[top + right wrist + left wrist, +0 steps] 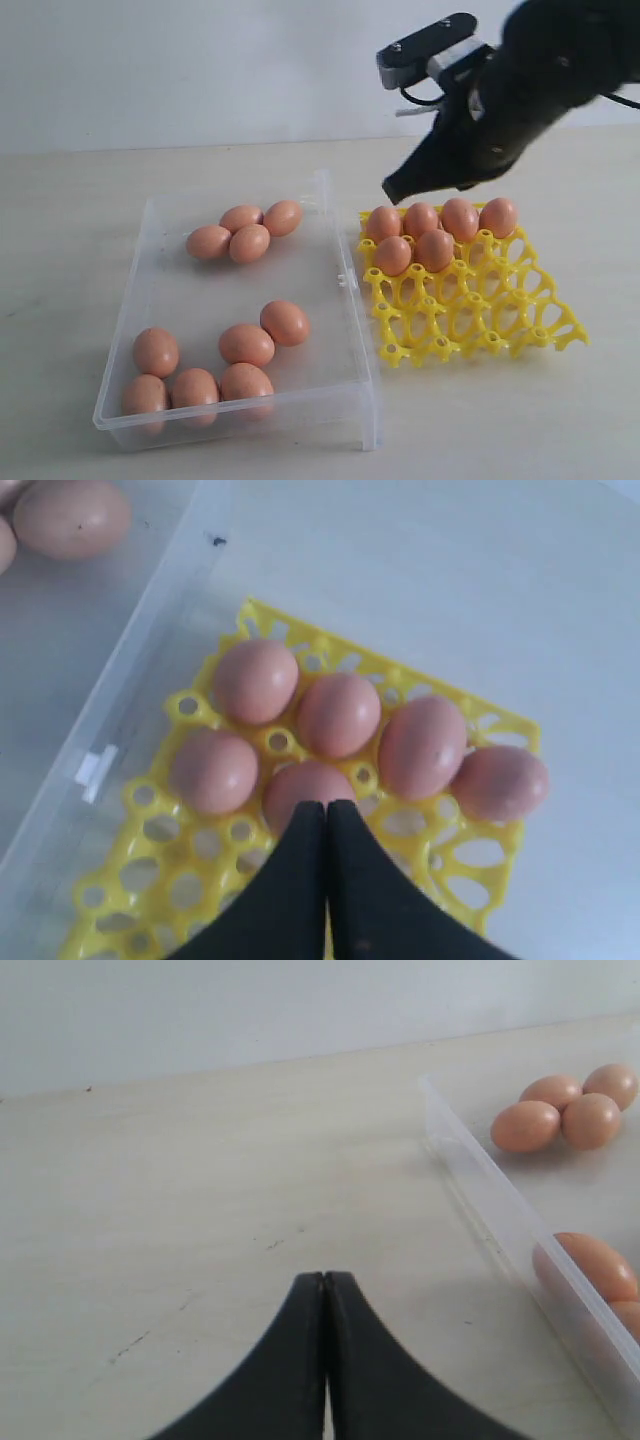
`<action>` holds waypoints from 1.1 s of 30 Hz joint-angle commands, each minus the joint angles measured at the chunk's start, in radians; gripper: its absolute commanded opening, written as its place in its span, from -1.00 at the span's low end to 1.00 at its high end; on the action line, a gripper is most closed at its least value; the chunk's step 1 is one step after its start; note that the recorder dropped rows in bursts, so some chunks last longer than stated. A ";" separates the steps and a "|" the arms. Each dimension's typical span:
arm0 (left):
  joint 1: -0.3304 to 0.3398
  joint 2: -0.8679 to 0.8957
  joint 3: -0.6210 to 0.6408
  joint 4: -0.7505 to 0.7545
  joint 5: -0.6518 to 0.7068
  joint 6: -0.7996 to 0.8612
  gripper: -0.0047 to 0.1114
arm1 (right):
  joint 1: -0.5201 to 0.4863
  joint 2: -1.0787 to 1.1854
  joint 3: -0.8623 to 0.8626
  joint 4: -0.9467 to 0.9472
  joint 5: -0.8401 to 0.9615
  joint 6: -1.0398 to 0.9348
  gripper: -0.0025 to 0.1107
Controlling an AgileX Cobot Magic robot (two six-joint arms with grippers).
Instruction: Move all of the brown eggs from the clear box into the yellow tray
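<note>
Right end effector (pixel 392 190) hangs above pale tabletop (pixel 60 250).

The scene is taken from the near side by the raised, downward-tilted exterior camera, with the clear box (pixel 190 290) left and the yellow tray (pixel 470 315) right. The left wrist camera is held low over the table (pixel 200 1210) left of the box, faced far; the right one is pointed steeply down, close above the tray. Box wall and brown eggs (pixel 248 243) are shared by all three.
</note>
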 commanded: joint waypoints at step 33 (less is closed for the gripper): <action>-0.001 -0.006 -0.005 -0.004 -0.008 -0.003 -0.92 | -0.151 0.570 -0.712 0.102 0.531 -0.202 -0.18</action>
